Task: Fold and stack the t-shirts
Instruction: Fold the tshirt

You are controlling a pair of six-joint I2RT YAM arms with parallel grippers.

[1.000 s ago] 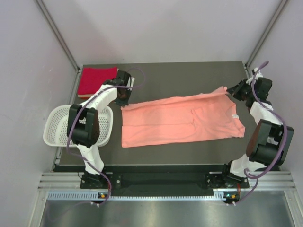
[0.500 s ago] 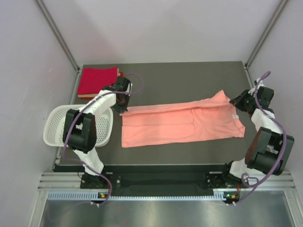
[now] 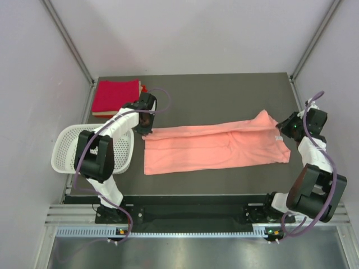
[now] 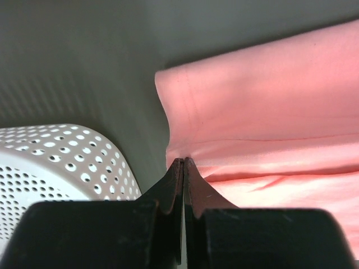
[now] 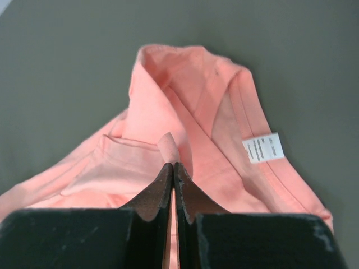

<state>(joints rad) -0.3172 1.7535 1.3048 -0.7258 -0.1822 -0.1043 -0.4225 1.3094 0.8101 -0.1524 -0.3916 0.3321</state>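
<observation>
Left wrist view: left gripper (image 4: 184, 162) fingers are pressed together, nipping a thin fold of the salmon-pink t-shirt (image 4: 263, 112) at its left hem. Right wrist view: right gripper (image 5: 172, 167) fingers are likewise closed, with a small nub of the same shirt between the tips and the white tag (image 5: 263, 147) near. The shirt lies stretched across the middle of the tabletop (image 3: 224, 92), its far long edge doubled toward the near edge.

Risks, my judgement:
- Both pinches look shallow, so pull taut and you could lose a corner.
- Uneven travel would skew the fold.
- The left hem sits just beside the white perforated basket (image 3: 63, 147) and could snag its rim.

The basket is at the left edge. Nothing is visible inside it, though the left arm hides part. The folded red t-shirts (image 3: 115, 95) are stacked in the far left corner.
</observation>
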